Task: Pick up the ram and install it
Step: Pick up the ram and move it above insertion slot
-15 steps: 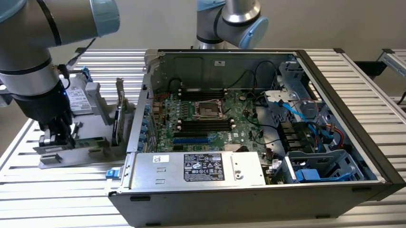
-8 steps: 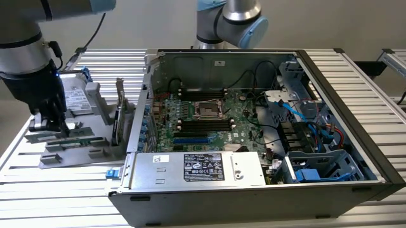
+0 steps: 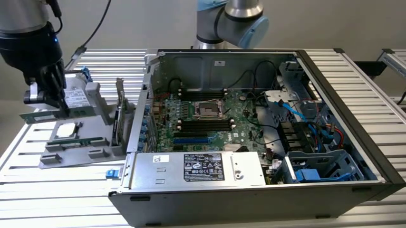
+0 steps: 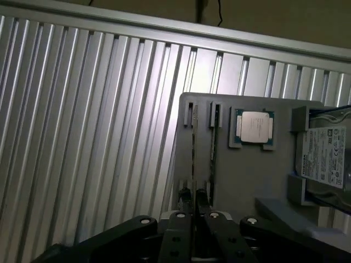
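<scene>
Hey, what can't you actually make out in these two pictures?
1. Exterior view: the gripper covers part of the ram it grips.
2. Wrist view: that ram shows edge-on, so its chips are unseen.
3. Wrist view: the hard drive is cut off by the picture edge.
4. Exterior view: slots inside the computer case are too small to judge filled or empty.

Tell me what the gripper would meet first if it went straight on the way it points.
Probably the tray right below it. The gripper, shut on the ram, points down at the tray; how far above it hangs is unclear.
</scene>
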### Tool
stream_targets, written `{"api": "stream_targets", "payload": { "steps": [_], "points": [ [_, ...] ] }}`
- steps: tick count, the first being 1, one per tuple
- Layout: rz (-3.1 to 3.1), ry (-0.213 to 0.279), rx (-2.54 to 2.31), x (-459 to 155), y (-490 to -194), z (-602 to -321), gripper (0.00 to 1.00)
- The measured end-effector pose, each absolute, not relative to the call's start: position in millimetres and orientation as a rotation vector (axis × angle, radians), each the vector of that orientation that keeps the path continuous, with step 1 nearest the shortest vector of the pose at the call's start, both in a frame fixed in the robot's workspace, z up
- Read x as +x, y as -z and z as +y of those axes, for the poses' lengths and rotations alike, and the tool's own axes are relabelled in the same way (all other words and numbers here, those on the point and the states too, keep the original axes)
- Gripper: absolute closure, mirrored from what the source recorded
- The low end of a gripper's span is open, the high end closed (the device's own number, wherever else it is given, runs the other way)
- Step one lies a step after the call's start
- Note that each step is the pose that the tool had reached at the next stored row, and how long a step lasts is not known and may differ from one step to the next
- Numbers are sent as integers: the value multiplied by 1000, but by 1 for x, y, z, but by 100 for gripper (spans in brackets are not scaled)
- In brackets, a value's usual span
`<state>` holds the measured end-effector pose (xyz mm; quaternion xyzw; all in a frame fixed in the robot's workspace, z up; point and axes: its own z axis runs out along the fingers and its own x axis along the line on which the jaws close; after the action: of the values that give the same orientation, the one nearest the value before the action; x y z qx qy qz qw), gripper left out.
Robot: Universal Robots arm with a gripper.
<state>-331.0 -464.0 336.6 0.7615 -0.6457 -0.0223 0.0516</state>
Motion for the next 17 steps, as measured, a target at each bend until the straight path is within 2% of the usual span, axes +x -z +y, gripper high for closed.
{"api": "stream_targets", "payload": {
  "steps": [17],
  "points": [
    [-1952,78,2302,-287,-381,-462,86]
  ]
}}
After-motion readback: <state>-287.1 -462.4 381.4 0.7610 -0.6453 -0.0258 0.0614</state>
